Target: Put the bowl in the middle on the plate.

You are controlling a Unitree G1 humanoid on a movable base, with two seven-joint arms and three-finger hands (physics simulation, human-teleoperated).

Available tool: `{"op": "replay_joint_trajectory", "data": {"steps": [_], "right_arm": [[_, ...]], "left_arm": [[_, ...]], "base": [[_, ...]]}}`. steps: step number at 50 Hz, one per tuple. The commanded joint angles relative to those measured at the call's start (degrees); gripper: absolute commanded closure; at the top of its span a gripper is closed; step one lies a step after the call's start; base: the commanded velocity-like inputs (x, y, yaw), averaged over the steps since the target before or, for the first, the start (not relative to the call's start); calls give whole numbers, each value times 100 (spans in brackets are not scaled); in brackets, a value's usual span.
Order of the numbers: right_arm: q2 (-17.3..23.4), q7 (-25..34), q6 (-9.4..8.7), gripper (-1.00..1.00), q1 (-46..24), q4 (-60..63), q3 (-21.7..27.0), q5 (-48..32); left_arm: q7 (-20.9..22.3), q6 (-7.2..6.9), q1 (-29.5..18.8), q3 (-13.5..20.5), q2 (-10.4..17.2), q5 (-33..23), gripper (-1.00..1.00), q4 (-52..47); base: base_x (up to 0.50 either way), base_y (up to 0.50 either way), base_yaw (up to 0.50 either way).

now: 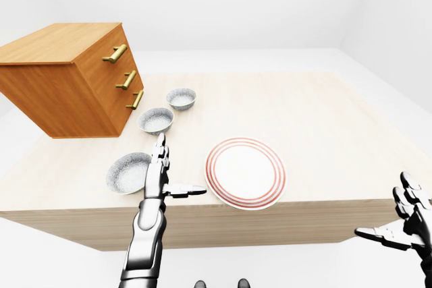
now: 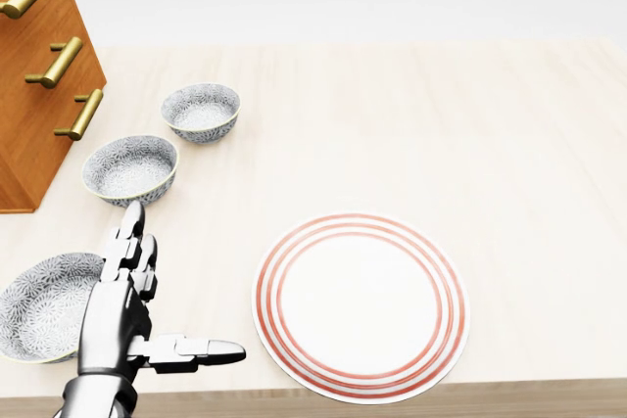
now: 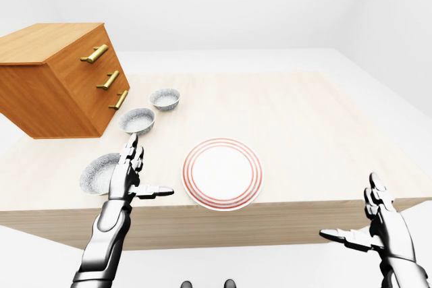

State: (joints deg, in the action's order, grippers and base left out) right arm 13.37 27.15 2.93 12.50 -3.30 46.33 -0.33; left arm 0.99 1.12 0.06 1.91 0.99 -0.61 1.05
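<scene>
Reaching for the middle bowl (image 2: 130, 168) looks like the step in hand, and the left hand (image 2: 120, 308) is the obvious pick: it hovers just below that bowl in the head view, right beside the nearest bowl (image 2: 44, 305). My take: go over the rim, pinch one wall between thumb and fingers, lift straight up, then carry it right and set it centred on the striped plate (image 2: 361, 305), which is bare. That hand is spread wide, fingers straight, thumb sticking out toward the plate, holding nothing. The right hand (image 3: 378, 231) hangs off the table (image 2: 441, 144) edge, low right in the right-eye view, also splayed and empty. The bowl itself sits on the table between the other two.
</scene>
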Motion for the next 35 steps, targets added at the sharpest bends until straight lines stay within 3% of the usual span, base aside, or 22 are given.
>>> {"op": "replay_joint_trajectory", "data": {"steps": [1,8,10,17,35], "right_arm": [[282,-244,207,-100,38,-1024,-69,-183],[312,-313,207,-100,-18,-1525,-269,204],[285,-485,207,-100,-101,-1766,-563,74],[148,-556,207,-100,-109,-1435,-909,271],[153,-563,207,-100,-100,-1422,-926,289]], "left_arm": [[-22,-39,0,-5,-4,-4,-100,-27],[-14,2,-9,-7,1,-17,-100,29],[-10,4,-8,-5,3,-17,-100,31],[-8,39,-41,7,8,-9,-100,104],[-9,40,-41,7,8,-8,-100,105]], "base": [[0,0,0],[0,0,0],[0,0,0],[0,0,0],[0,0,0]]}}
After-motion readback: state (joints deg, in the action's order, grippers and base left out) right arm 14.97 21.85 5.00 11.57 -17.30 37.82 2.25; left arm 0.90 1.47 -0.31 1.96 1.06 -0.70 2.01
